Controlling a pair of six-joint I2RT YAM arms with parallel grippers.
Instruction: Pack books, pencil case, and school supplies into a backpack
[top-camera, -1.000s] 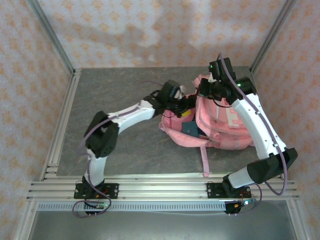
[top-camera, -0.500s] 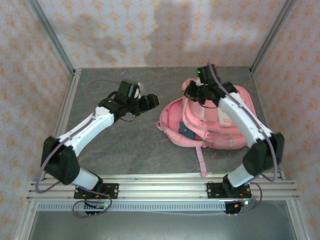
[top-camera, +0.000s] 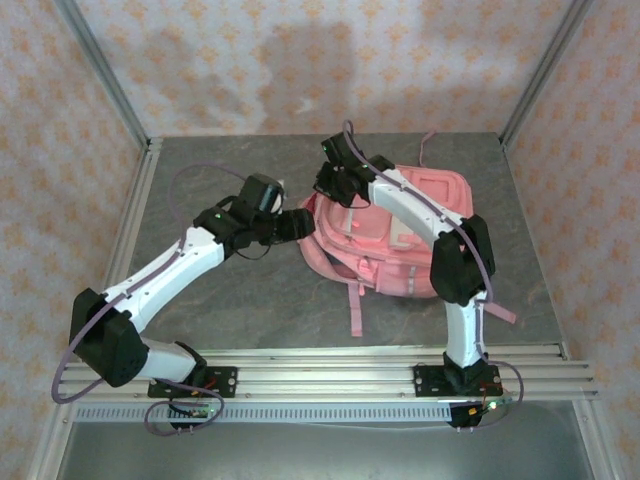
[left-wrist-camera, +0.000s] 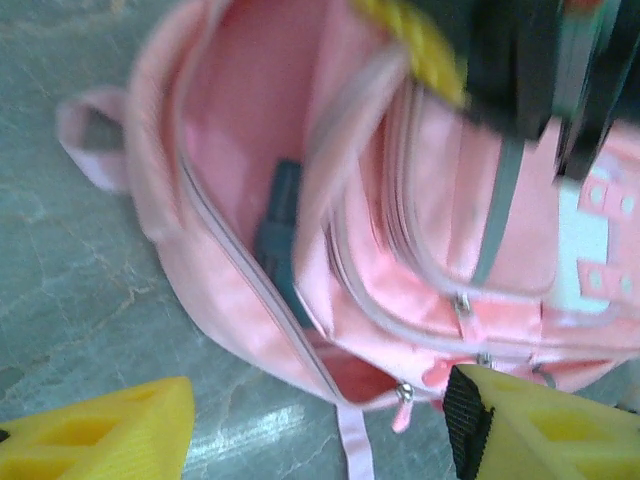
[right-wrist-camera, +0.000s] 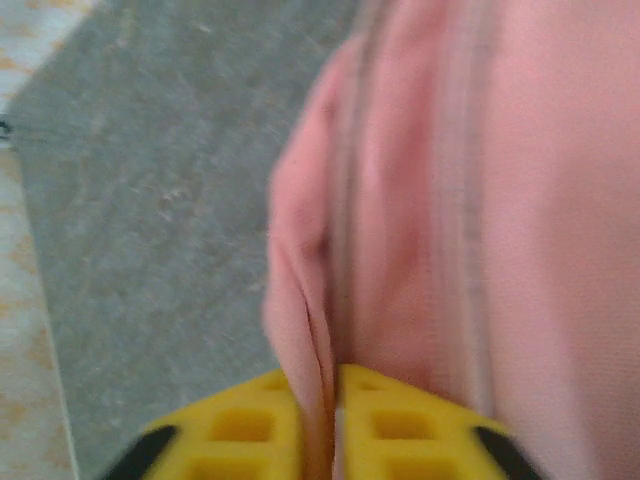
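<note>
Left gripper (top-camera: 293, 224) hovers at the open mouth of the pink backpack (top-camera: 385, 255), jaws spread wide with nothing in them. The backpack lies flat on the grey surface (top-camera: 260, 300), with something dark and flat (left-wrist-camera: 278, 225) down inside. Right gripper (right-wrist-camera: 322, 405) has its jaws pinched on a fold of the rim. It's floppy fabric and will probably sag shut, so I'd grab the zip edge, not a slick panel.

Left arm (top-camera: 165, 270) reaches out long and low toward the centre, and the left pincer (left-wrist-camera: 320, 425) is gaping, yellow fingers (left-wrist-camera: 110, 430) far apart. Right arm (top-camera: 415, 208) arches high, elbow bent, wrist folded back leftward. The right pincer (right-wrist-camera: 335, 425) points down, jaws almost together, nipping a fold of the backpack (right-wrist-camera: 400, 250).
</note>
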